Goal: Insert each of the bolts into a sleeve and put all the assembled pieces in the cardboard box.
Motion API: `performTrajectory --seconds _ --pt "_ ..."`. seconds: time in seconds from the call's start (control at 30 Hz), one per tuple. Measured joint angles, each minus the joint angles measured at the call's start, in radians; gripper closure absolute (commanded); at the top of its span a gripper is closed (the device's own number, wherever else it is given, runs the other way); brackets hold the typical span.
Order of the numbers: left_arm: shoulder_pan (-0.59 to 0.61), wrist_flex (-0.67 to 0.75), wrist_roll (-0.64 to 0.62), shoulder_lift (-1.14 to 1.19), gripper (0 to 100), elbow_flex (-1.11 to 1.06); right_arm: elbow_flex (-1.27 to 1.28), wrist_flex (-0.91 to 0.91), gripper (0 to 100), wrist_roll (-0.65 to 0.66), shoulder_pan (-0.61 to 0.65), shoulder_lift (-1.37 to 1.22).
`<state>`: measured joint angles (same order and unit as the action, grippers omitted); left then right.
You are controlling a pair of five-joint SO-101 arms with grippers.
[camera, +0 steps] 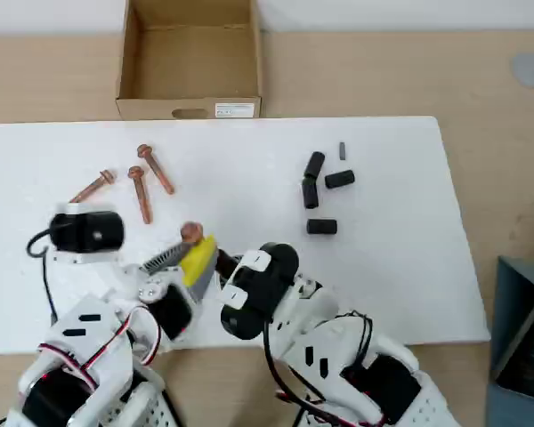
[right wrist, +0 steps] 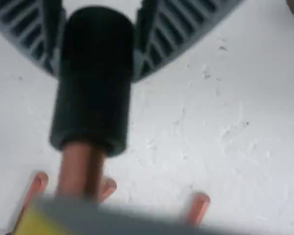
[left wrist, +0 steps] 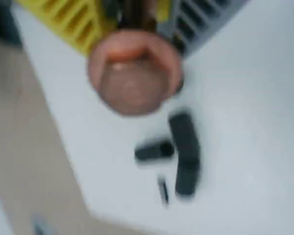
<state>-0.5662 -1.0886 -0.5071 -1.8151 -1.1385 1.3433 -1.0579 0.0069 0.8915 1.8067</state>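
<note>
The bolt [left wrist: 133, 73] (probably stiff, slick), pinched behind its head by the left gripper [left wrist: 137, 14], sits in the sleeve [right wrist: 93, 98] the right gripper [right wrist: 95, 44] clamps.

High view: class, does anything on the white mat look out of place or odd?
A thin dark pin lies beside the loose black sleeves, far slimmer; it matches neither them nor the copper bolts.

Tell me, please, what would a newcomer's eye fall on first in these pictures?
First, the joining near the front edge of the white mat: the left gripper holds a copper bolt whose shaft enters a black sleeve held by the right gripper. Then three loose bolts lie on the mat's left, loose sleeves on its right, and the cardboard box stands beyond its far edge.
</note>
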Motion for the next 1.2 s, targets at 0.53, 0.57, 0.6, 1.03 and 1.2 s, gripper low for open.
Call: performTrajectory --seconds 0.53,0.57,0.6,1.03,1.2 --pt "-0.101 -0.222 0.146 -0.006 81 0.012 0.026 -0.002 98.9 0.002 0.002 0.000" --pt "-0.112 -0.232 0.153 0.002 80 -0.002 0.021 -0.003 98.9 0.003 0.003 0.002" --pt "-0.114 -0.262 0.150 -0.008 80 -0.003 0.025 -0.002 98.9 0.002 0.005 0.000" --pt "-0.035 -0.292 0.160 -0.006 80 0.077 0.023 -0.002 98.9 0.003 0.005 0.002" --pt "-0.029 -0.292 0.160 -0.006 95 0.184 0.023 -0.002 98.9 0.002 0.005 0.002"
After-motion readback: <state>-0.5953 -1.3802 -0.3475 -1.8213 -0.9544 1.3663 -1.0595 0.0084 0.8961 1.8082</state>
